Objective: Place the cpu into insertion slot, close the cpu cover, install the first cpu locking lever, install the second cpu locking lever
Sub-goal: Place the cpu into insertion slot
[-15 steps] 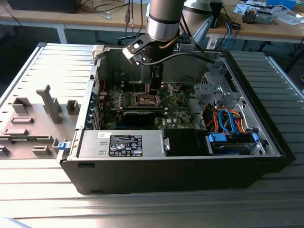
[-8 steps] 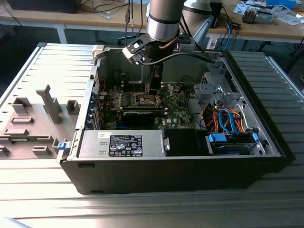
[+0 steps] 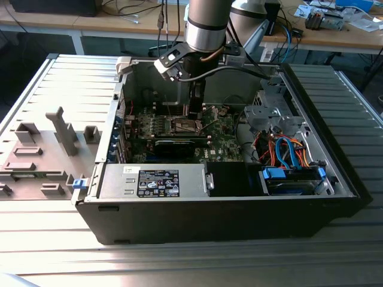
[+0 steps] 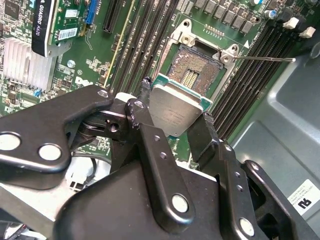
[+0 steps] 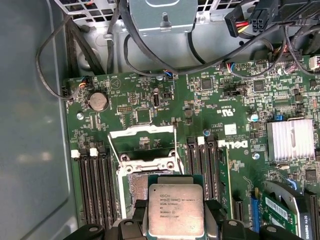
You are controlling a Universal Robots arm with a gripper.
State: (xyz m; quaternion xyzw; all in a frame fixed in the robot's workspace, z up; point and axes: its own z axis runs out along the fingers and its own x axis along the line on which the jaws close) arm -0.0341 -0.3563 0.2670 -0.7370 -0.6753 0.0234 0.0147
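My gripper (image 4: 175, 119) is shut on the cpu (image 4: 174, 111), a flat silver-grey square held by its edges between the two black fingers (image 4: 145, 125). The chip hangs just above and partly over the insertion slot (image 4: 197, 67), whose dark pin field lies open inside a silver rim. In the first wrist view the cpu (image 5: 175, 210) covers part of the insertion slot (image 5: 131, 184), and the cpu cover (image 5: 142, 136) stands swung open beyond it. A thin wire locking lever (image 4: 265, 59) sticks out sideways, unlatched. In the exterior view the gripper (image 3: 194, 112) is low inside the open computer case (image 3: 335, 197).
Long black memory slots (image 5: 95, 185) flank the socket on both sides. A graphics card (image 4: 47, 25) and a finned heatsink (image 5: 291, 140) lie nearby. Black cables (image 5: 85, 50) hang along the case wall. A power supply (image 3: 152, 182) and a drive cage with blue cables (image 3: 287, 155) fill the case.
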